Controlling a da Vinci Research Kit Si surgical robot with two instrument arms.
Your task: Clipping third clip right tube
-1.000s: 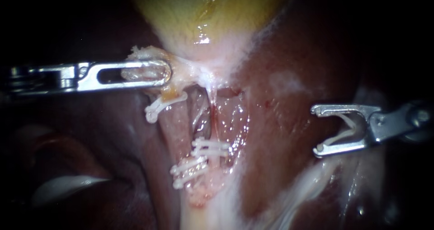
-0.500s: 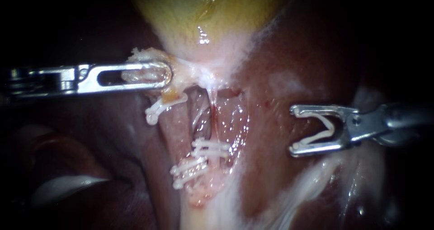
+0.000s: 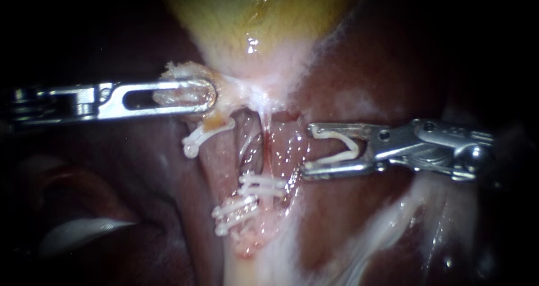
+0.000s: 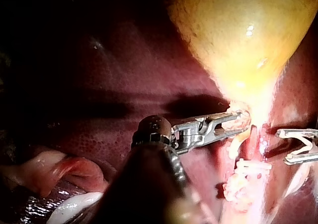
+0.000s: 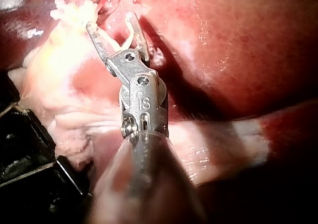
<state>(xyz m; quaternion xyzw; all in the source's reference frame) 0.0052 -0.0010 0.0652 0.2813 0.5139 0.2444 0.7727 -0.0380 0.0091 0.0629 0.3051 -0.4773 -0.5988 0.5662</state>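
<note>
Finds right instrument (image 3: 309, 148) moved in, now just beside right tube (image 3: 264, 143), jaws spread wide, holding open clip (image 3: 351, 145). Finds left instrument (image 3: 196, 92) clamped on gallbladder (image 3: 252, 16). Judges tube not yet straddled.

Endoscope close, facing the gallbladder (image 3: 252, 22); both wrist cameras seemingly share the clipped tubes (image 3: 222, 162) with it.

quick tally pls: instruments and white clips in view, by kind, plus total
Instruments: 2 (left instrument, right instrument)
White clips on the tubes: 5
White clip held in the right instrument's jaws: 1
Total: 8
</note>
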